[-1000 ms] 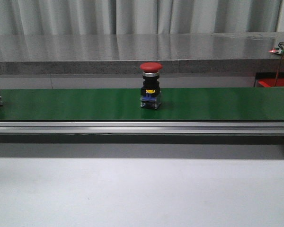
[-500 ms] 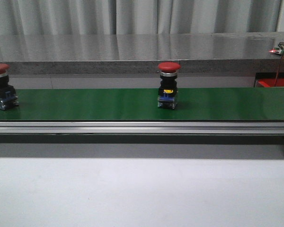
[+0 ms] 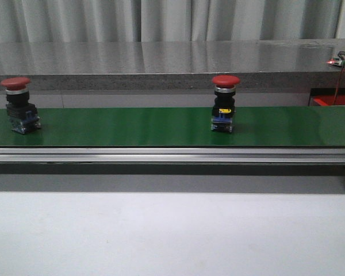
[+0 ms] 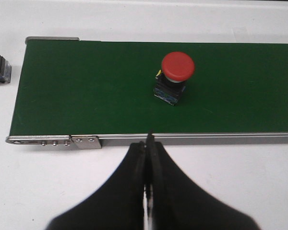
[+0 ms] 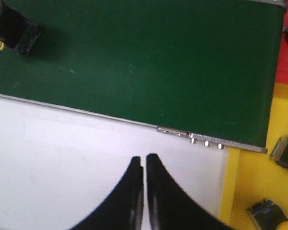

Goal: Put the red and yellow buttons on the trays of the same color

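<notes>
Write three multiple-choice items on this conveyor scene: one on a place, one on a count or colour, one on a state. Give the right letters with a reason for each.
1. Where does the red button nearer the right end stand in the front view?
A. On the green belt
B. On the grey counter behind
C. On the white table in front

2. How many red-capped buttons stand on the belt in the front view?
A. One
B. Two
C. Four

3. How do the jaws of the left gripper stand in the left wrist view?
A. Wide open
B. Closed on a button
C. Shut, holding nothing

Key:
1 A: the right-hand red button stands upright on the green belt.
2 B: it and the left-hand red button are the only two there.
3 C: the left gripper has its jaws pressed together short of the belt, apart from the button.
</notes>
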Motion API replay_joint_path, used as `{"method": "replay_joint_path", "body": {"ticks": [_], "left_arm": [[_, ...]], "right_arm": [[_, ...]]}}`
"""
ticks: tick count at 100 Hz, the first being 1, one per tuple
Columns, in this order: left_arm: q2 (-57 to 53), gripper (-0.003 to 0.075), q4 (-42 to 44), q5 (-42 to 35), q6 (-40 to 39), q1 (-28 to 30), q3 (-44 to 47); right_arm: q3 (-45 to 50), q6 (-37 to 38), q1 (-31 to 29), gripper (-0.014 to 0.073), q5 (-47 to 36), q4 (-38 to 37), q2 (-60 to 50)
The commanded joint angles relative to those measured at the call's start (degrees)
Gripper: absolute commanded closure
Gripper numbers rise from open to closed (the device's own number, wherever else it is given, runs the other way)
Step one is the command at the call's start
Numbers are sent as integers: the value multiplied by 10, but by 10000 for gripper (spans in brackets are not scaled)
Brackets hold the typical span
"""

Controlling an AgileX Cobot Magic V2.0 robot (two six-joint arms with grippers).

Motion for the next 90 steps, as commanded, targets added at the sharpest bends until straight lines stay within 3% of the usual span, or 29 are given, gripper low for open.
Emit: {"method": "replay_joint_path", "body": {"ticks": [1,11,21,36,90], "left_arm": [[0,739,-11,-29,1,-4,-14],[3,739,-11,-29,1,-4,-14],[7,740,-11,-29,1,-4,-14],[7,739,-11,-29,1,-4,-14],[7,739,-11,-29,1,-4,-14]], "right_arm": [[-45,-5,-1,355,-9,1,9],[-72,-5,-1,78,0,4,31],[-92,-17,1,-60,1,13,43],[-121,-68,19,-64,6,37,68],[-247,-69,38,-64,50,46,187]]}}
